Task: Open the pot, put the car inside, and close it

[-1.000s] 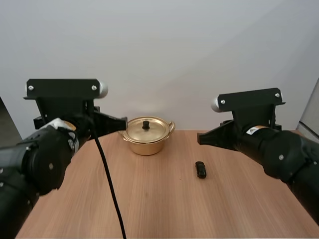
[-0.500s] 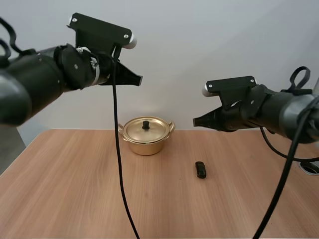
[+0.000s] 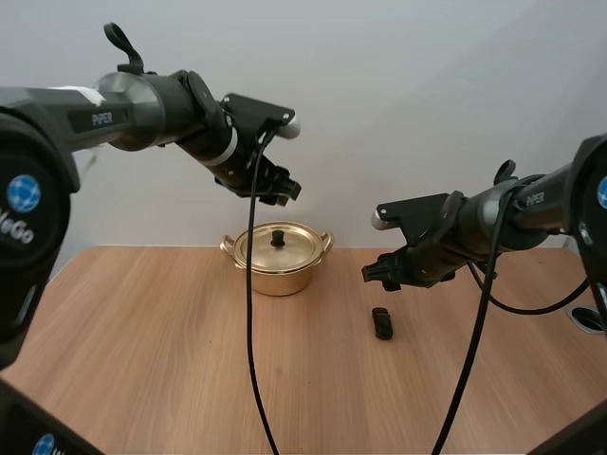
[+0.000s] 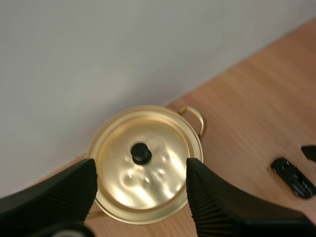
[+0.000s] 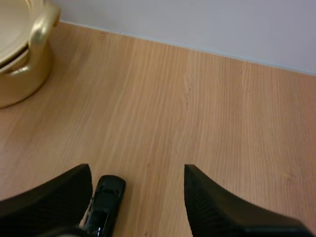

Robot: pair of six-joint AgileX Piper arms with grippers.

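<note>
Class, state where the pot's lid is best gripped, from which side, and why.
Grip the lid by its black knob, from straight above: it stands upright at the lid's centre, the only raised part. The open left claw hangs over it.

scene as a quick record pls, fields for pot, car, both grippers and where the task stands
pot: gold, upright at the back of the table
lid: on the pot, black knob up
car: small, black, on the table right of the pot, apart from it
left gripper: open, above the lid, holding nothing
right gripper: open, above the table near the car, holding nothing
task: pot closed, car outside
</note>
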